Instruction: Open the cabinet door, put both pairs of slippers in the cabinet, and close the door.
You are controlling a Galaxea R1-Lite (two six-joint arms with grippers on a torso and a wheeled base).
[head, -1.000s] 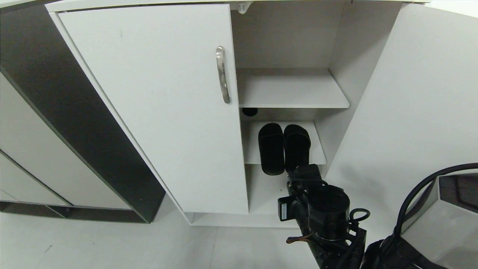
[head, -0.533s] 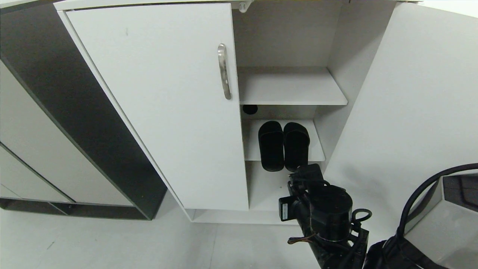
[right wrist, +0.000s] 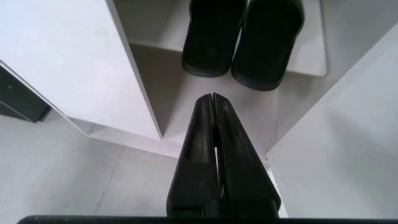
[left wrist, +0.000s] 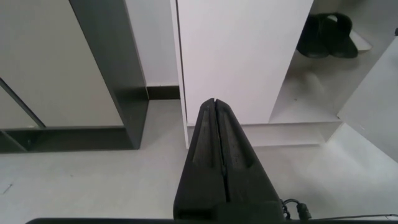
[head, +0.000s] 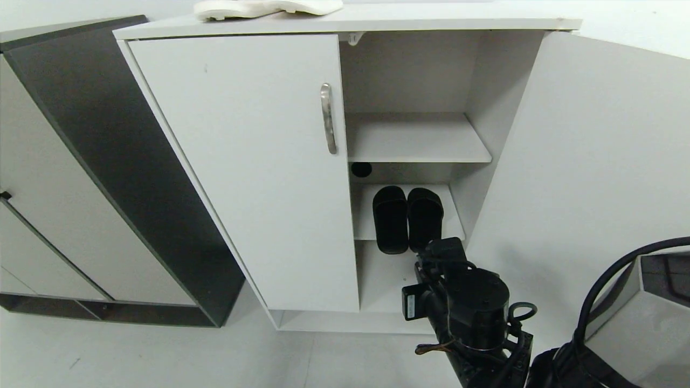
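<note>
Inside the cabinet (head: 506, 70), black slippers (head: 408, 218) are shelved; white slippers (head: 267, 7) are left atop; left gripper (left wrist: 214, 102) and right gripper (right wrist: 214, 98) are pressed together.

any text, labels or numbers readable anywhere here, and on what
No text can be read.
White tag on the right arm: print too small to read.
Cabinet door, shelves, black slippers: no writing visible.
</note>
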